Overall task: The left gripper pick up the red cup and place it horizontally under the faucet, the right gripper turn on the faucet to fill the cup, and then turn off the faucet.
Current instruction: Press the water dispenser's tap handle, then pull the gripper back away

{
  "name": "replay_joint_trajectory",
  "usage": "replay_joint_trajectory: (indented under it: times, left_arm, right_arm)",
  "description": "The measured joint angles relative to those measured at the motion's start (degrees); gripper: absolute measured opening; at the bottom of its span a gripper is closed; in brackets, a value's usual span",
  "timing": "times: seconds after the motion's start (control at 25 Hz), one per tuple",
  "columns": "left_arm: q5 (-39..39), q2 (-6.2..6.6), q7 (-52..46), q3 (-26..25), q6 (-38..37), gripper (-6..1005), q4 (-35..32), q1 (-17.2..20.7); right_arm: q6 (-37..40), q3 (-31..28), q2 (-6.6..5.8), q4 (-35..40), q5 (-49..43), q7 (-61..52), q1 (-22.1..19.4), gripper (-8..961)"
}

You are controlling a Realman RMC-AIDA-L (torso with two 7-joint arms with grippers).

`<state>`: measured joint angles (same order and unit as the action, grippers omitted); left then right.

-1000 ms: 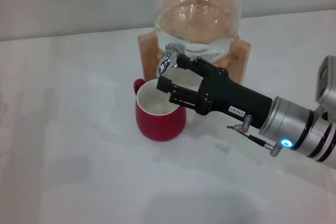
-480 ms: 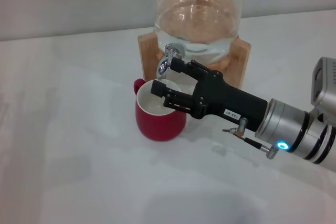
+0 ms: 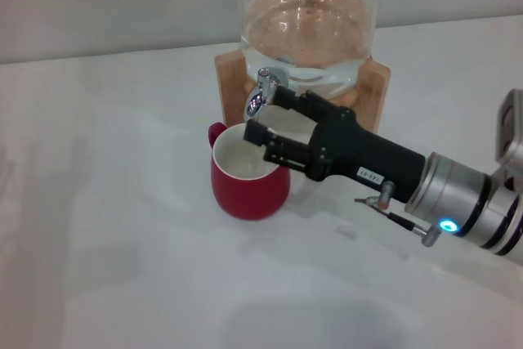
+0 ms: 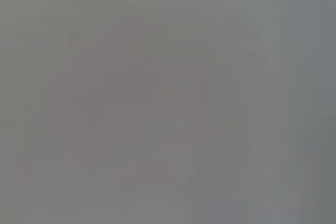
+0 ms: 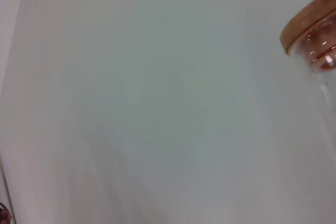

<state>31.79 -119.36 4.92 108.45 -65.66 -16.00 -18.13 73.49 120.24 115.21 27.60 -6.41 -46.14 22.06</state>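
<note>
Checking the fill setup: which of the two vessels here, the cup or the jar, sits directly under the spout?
The red cup, upright on the table below the faucet; the glass jar sits raised behind in its wooden stand, with the right gripper at the faucet.

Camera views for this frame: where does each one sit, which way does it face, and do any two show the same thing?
Head view: high on the robot, facing forward and down at the white table; it shows the right gripper, open, at the faucet above the red cup.
Left wrist view: on the left arm; only a blank grey field, nothing of the robot.
Right wrist view: on the right arm; pale surface, none of its own fingers.
Shared: head and right wrist views both show the glass jar.
</note>
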Motion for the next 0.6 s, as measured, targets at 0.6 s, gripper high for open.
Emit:
replay_joint_trajectory:
  times: [0.6]
  left_arm:
    - [0.3,0.01,-0.1,0.0,0.3,881,0.6,-0.3]
  right_arm:
    - [6.8,-4.8,-0.85,-0.9,-0.5,0.0,-4.8,858]
